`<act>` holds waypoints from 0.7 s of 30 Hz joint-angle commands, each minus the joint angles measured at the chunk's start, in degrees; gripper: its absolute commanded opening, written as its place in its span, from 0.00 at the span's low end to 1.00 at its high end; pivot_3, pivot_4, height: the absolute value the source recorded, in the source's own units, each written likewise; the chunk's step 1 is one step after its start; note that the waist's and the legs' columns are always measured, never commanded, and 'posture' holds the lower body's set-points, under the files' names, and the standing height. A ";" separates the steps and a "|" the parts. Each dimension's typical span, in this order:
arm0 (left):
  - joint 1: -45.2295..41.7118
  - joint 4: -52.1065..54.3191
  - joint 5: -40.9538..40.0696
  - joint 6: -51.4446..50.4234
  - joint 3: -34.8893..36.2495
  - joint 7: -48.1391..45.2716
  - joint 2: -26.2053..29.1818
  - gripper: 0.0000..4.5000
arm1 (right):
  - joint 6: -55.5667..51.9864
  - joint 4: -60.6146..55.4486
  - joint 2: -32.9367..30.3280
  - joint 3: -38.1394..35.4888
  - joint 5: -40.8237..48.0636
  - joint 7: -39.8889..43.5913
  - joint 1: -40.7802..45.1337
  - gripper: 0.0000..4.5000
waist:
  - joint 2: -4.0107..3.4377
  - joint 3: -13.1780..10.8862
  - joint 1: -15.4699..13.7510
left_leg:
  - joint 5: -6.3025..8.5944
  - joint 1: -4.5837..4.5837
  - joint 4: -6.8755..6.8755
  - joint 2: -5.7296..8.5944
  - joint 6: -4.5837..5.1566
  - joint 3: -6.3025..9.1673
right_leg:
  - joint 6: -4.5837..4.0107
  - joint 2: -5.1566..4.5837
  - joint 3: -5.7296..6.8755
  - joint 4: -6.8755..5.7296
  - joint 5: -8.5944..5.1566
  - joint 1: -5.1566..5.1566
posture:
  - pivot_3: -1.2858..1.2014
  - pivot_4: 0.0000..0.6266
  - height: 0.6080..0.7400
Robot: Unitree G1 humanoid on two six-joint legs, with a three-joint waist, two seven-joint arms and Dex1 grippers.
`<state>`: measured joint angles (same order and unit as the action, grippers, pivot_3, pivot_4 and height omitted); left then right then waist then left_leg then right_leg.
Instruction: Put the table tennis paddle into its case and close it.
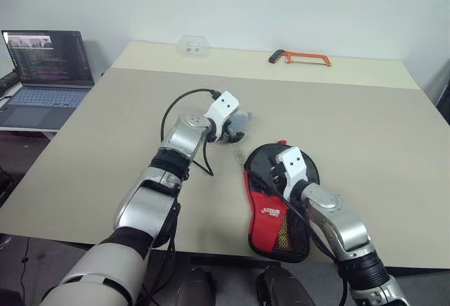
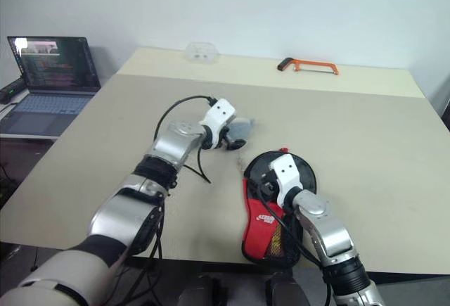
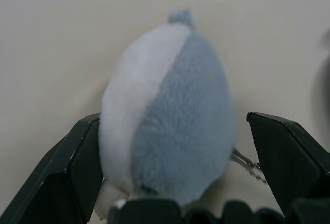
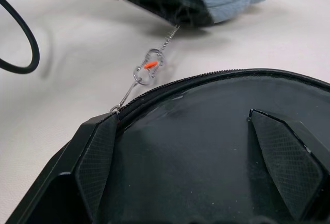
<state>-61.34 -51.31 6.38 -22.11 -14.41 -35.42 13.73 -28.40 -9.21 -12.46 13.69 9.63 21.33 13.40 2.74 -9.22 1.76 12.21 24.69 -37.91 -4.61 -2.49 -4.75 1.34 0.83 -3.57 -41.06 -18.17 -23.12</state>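
Grey-white charm [image 3: 167, 116] sits between the wide left pincer [image 3: 170, 193]; wide right pincer [image 4: 201, 157] over the case [image 1: 278, 211].

Red-and-black case [image 1: 275, 204] lies flat on the table, grey-white charm [image 3: 167, 113] beside it.

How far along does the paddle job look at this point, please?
Done: the case appears zipped around its round end, paddle presumably inside. In hand: the open left hand straddles the grey-white charm chained to the zip; the open right hand rests over the case. Left: I cannot tell whether the zip is fully shut.
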 commanded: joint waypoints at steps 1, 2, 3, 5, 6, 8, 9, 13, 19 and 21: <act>-2.03 -4.03 1.38 2.99 -0.20 2.15 -2.40 1.00 | -1.87 2.15 0.29 0.87 -0.50 0.51 -1.48 0.99 | 0.02 0.02 -0.01 | 0.00 0.00 0.00 0.00 0.00 0.00 | 0.00 0.00 0.00 0.00 0.00 0.00 | 0.52 0.24 1.00; -2.41 -5.32 1.58 3.51 0.11 2.73 -2.93 1.00 | -1.90 2.19 0.38 0.84 -0.57 0.47 -1.44 0.99 | 0.04 0.06 -0.04 | 0.00 0.00 0.00 0.00 0.00 0.00 | 0.00 0.00 0.00 0.00 0.00 0.00 | 0.52 0.24 1.00; -2.74 -6.37 1.75 3.98 0.33 3.13 -3.27 1.00 | -1.94 2.22 0.48 0.84 -0.63 0.43 -1.41 0.99 | 0.05 0.11 -0.04 | 0.00 0.00 0.00 0.01 0.00 -0.01 | 0.00 0.00 0.00 0.00 0.00 0.01 | 0.52 0.24 1.00; -3.50 -9.08 2.28 5.18 0.47 4.46 -4.14 1.00 | -2.14 2.03 0.73 0.83 -0.74 0.40 -1.35 0.99 | 0.04 0.21 -0.03 | 0.00 0.00 0.00 0.01 0.00 -0.01 | 0.00 0.00 0.01 0.00 0.00 0.02 | 0.52 0.24 1.00; -3.79 -10.12 2.49 5.70 0.49 4.87 -4.43 1.00 | -2.22 1.93 0.83 0.82 -0.79 0.41 -1.35 0.99 | 0.05 0.28 -0.03 | 0.00 0.00 0.00 0.02 0.00 -0.01 | 0.00 0.00 0.01 0.00 0.00 0.02 | 0.52 0.24 1.00; -4.26 -12.77 3.66 7.41 -0.07 6.33 -5.20 0.92 | -2.31 1.90 0.85 1.01 -0.98 0.58 -1.54 1.00 | 0.04 0.42 -0.04 | 0.00 0.00 0.00 0.02 0.00 -0.01 | 0.00 -0.01 0.02 0.00 0.00 0.04 | 0.52 0.24 1.00; -4.50 -14.18 4.31 8.28 -0.38 7.16 -5.69 0.87 | -2.34 1.89 0.81 1.26 -1.10 0.79 -1.66 1.00 | 0.04 0.52 -0.04 | 0.00 0.00 0.00 0.02 0.00 -0.01 | 0.00 0.00 0.03 0.00 0.00 0.04 | 0.52 0.24 1.00; -4.99 -17.89 6.01 10.63 -0.65 9.36 -7.23 0.56 | -2.49 1.81 1.20 1.61 -1.64 1.07 -1.55 1.00 | 0.01 0.78 -0.04 | 0.00 -0.01 0.02 0.03 0.00 -0.01 | 0.01 0.00 0.06 0.02 0.00 0.05 | 0.52 0.24 1.00; -5.96 -19.62 6.90 12.47 0.38 11.61 -8.39 0.20 | -2.72 1.89 1.25 1.50 -2.05 1.09 -1.26 1.00 | -0.03 0.87 -0.10 | 0.02 -0.66 0.09 0.04 0.00 -0.01 | 0.07 -0.02 0.20 0.17 -0.05 0.77 | 0.52 0.24 1.00; -6.43 -19.91 7.24 13.27 0.32 11.97 -8.52 0.16 | -2.75 1.93 1.07 1.61 -2.15 1.19 -1.32 1.00 | -0.03 0.87 -0.10 | 0.04 -0.87 0.13 0.04 -0.01 -0.02 | 0.23 -0.03 0.21 0.20 -0.15 0.95 | 0.52 0.24 1.00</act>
<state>-66.77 -70.36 13.07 -9.60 -14.25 -23.70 6.18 -29.63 -8.62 -11.29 14.64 7.74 21.72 12.93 2.71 -8.35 1.67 12.25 23.82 -37.77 -4.58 -2.50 -4.77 1.56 0.80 -3.36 -40.86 -18.32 -22.18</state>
